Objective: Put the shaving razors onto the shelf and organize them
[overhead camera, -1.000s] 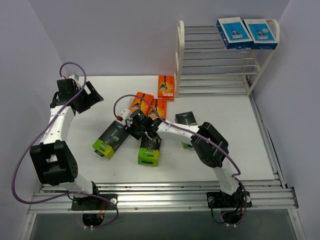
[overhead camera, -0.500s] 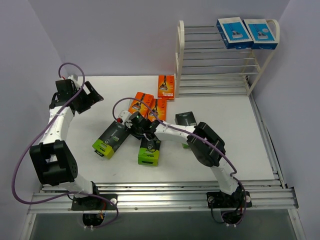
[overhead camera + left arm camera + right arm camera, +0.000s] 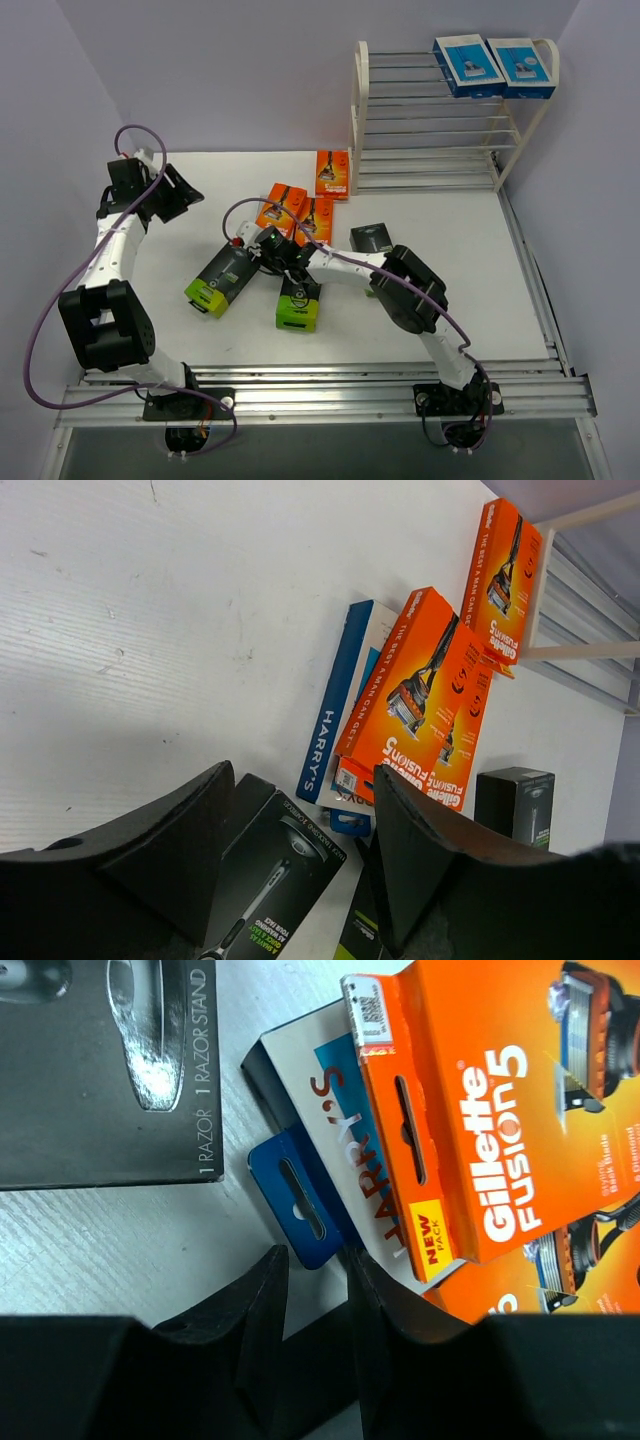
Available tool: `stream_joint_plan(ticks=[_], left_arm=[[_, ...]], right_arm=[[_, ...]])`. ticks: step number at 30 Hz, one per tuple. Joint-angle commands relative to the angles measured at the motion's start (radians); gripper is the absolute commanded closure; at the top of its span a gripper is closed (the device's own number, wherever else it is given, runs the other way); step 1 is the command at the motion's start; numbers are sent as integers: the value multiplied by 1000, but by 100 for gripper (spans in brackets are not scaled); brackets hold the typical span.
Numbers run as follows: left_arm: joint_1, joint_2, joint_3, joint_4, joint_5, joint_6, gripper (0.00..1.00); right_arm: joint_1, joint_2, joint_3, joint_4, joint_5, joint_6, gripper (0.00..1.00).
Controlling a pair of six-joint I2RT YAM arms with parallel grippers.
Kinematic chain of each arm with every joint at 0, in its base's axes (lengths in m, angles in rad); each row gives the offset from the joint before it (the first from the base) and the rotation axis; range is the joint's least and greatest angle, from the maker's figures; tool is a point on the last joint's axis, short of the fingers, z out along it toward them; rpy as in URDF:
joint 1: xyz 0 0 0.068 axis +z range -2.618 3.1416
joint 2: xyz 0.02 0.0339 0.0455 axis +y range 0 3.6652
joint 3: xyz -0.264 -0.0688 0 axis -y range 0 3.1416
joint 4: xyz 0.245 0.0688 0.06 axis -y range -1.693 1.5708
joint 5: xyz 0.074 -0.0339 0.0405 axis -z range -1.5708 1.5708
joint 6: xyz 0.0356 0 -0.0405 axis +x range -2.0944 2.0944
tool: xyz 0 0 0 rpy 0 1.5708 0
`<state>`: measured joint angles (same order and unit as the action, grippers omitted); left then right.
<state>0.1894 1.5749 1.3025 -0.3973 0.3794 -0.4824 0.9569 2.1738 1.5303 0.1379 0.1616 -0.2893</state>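
Observation:
The shelf (image 3: 440, 120) stands at the back right with two blue-and-white razor packs (image 3: 468, 65) on its top tier. A third blue-and-white pack (image 3: 320, 1110) lies under an orange pack (image 3: 480, 1110), and its blue hang tab (image 3: 300, 1200) points at my right gripper (image 3: 315, 1260). That gripper's jaws stand narrowly apart with the tab's tip just between the fingertips, not clamped. In the top view the right gripper (image 3: 268, 248) is low among the packs. My left gripper (image 3: 180, 192) hovers open at the left, holding nothing. Black, green-ended packs (image 3: 222, 278) (image 3: 298, 300) lie in front.
Another orange pack (image 3: 331, 173) lies by the shelf's foot (image 3: 580, 650). A black pack (image 3: 372, 240) rests beside the right forearm. A black pack (image 3: 100, 1080) lies just left of the blue tab. Purple walls close in the table on the left, back and right.
The right gripper has crept left toward the blue tab and its jaws have narrowed. The left gripper's jaws have closed partway; the arm stays in place.

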Motion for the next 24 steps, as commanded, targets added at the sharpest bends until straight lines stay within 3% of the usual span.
stream_joint_plan(ticks=[1, 6, 12, 24], left_arm=[[13, 5, -2, 54, 36, -12, 33], [18, 8, -3, 60, 46, -19, 33], [18, 11, -5, 63, 56, -24, 32], [19, 10, -6, 64, 61, -28, 32]], right_arm=[[3, 24, 34, 9, 16, -13, 73], [13, 29, 36, 6, -13, -16, 69], [20, 44, 47, 12, 73, -16, 68], [22, 75, 68, 31, 156, -37, 80]])
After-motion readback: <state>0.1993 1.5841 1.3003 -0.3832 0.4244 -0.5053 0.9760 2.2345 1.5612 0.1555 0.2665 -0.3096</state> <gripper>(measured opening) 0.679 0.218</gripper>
